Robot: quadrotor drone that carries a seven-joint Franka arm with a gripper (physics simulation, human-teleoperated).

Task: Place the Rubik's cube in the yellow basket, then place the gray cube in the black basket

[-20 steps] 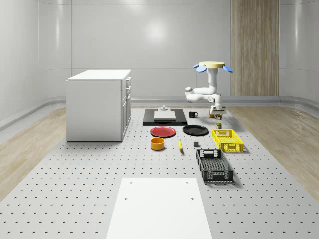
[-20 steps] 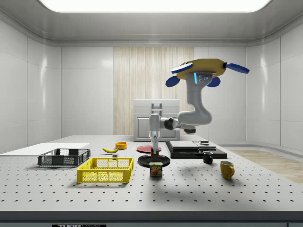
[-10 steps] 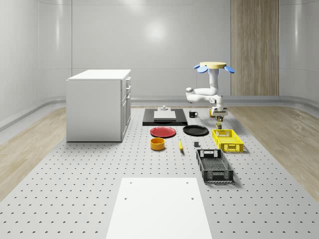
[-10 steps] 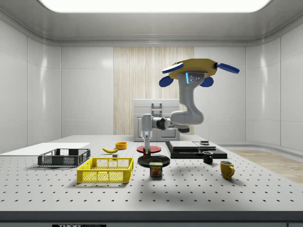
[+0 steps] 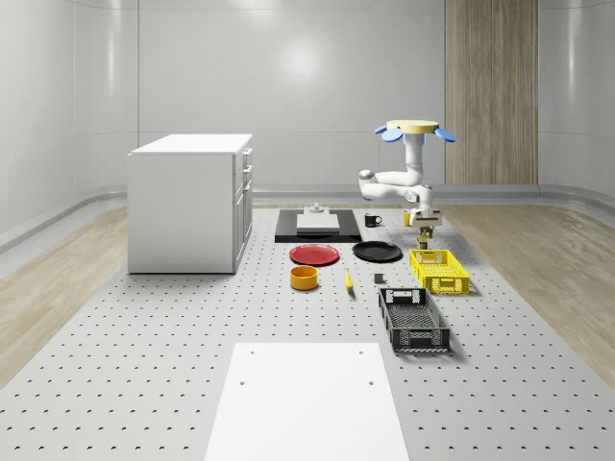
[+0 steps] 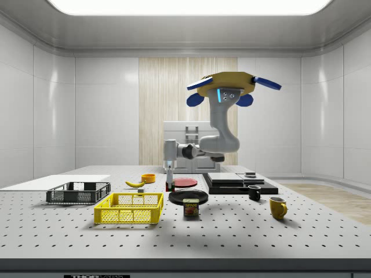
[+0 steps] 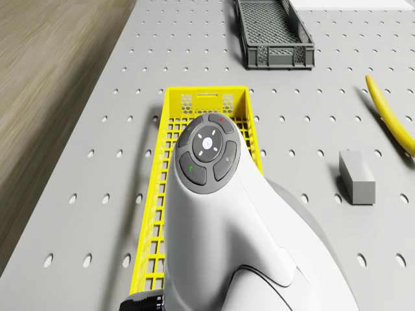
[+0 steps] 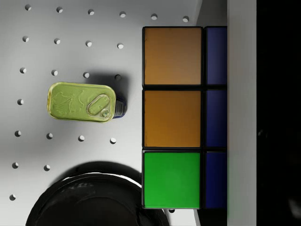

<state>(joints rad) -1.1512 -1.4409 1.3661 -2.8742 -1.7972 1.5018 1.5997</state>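
Observation:
My gripper (image 5: 424, 227) is shut on the Rubik's cube (image 8: 172, 117), whose orange, green and blue tiles sit close to the wrist camera beside a dark finger (image 8: 277, 117). The cube (image 6: 169, 186) hangs well above the table, off the far end of the yellow basket (image 5: 439, 270), near the side view's right end of the basket (image 6: 130, 208). The drone (image 6: 229, 90) hovers high over the table. The gray cube (image 5: 380, 279) lies on the table left of the yellow basket, and the drone view shows this block (image 7: 356, 176) too. The black basket (image 5: 413, 320) stands nearer the front.
Below the cube lie a green-topped Spam can (image 8: 82, 102) and a black plate (image 8: 84, 200). A banana (image 7: 389, 120), red plate (image 5: 314, 254), orange bowl (image 5: 304, 278), black mug (image 5: 372, 220) and yellow mug (image 6: 277, 207) are around. A white cabinet (image 5: 190, 202) stands at the whole-scene view's left.
Drone and arm have shifted toward the side view's left with the Rubik's cube, from above the Spam can and black plate to near the yellow basket's end.

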